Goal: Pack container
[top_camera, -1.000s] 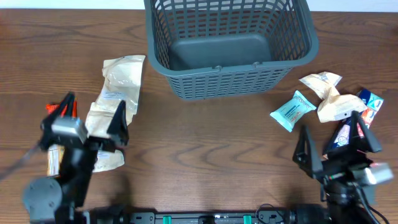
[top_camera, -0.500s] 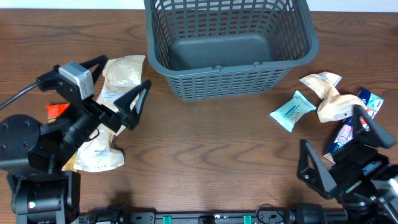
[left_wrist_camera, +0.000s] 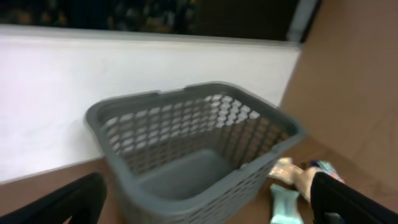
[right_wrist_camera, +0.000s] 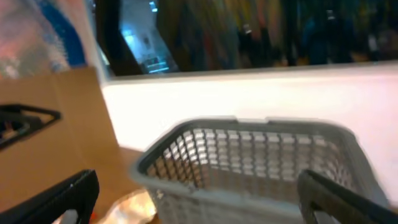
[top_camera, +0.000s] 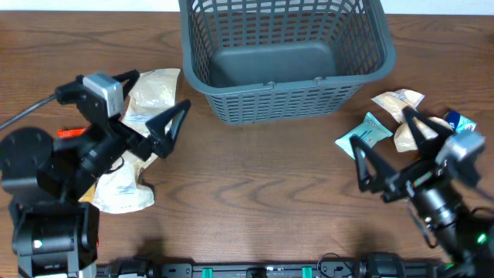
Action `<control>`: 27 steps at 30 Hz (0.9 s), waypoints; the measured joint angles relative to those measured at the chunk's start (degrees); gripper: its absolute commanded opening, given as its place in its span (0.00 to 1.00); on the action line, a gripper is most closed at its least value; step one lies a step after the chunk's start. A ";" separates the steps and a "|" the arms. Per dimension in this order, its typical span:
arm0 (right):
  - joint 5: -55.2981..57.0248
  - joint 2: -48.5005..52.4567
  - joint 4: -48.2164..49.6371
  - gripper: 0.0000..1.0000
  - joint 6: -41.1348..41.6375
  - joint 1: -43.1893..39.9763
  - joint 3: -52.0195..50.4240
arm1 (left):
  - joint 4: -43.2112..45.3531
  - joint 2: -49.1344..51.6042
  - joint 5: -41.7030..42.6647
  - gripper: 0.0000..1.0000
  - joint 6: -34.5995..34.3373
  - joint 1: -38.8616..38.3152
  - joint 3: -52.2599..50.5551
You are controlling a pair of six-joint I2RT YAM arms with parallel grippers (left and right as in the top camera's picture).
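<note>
The container (top_camera: 289,93), a large dark grey lattice basket, stands empty at the back middle of the table; it also shows in the left wrist view (left_wrist_camera: 186,155) and the right wrist view (right_wrist_camera: 249,162). My left gripper (top_camera: 154,104) is open and empty, raised above the beige packets (top_camera: 147,100) at the left. My right gripper (top_camera: 390,150) is open and empty, raised over the right side next to a light blue packet (top_camera: 361,137) and several more snack packets (top_camera: 413,120).
An orange packet (top_camera: 71,133) lies partly hidden under the left arm. A blue packet (top_camera: 461,121) lies at the far right. Bare wood lies between the arms in front of the basket.
Both arms have risen and tilted up toward the basket. The right gripper has moved from the front right corner up toward the packets. The left gripper shifted slightly.
</note>
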 measured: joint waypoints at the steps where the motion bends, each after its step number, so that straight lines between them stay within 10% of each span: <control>1: 0.57 1.81 -3.56 0.99 -0.76 0.00 2.93 | -2.40 0.63 -1.29 0.99 0.83 0.00 1.31; 13: 21.64 23.63 -43.50 0.99 -9.35 0.00 38.56 | -26.84 5.95 -24.39 0.99 7.32 0.00 17.68; 27: 47.69 30.45 -60.11 0.99 -1.36 -3.87 42.47 | -38.18 8.33 -38.86 0.99 7.89 0.00 17.73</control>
